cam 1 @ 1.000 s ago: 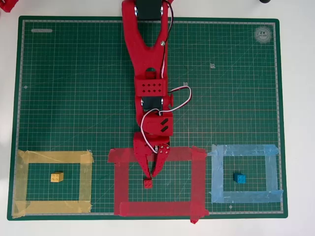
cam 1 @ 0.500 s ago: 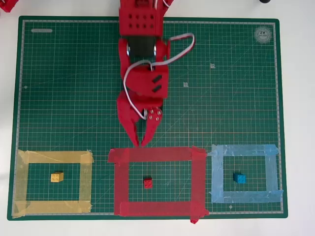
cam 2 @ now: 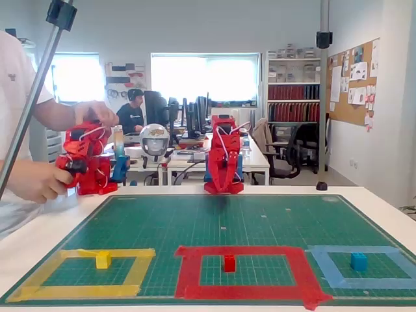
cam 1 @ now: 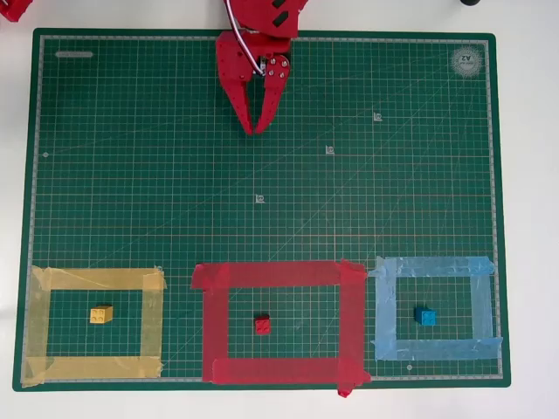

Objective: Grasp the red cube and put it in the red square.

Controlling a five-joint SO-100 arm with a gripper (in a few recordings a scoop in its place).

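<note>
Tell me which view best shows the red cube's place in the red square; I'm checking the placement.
The overhead view: the red cube sits on green mat inside the red square, touching no tape, all four strips visible. The fixed view shows the cube inside too, but foreshortened from low in front.

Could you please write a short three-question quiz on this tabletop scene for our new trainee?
1. True or false: the small red studded cube lies inside the frame of wide red tape strips.
2. Which frame holds the small blue cube? A) the yellow tape frame B) the red tape frame C) the light blue tape frame
3. Fill in: in the overhead view, the red two-finger gripper is near the mat's ____ edge.

Key:
1. True; it rests on green mat within the frame.
2. C; the small yellow cube sits in the yellow frame.
3. Top, far from all three cubes, holding nothing.
</note>
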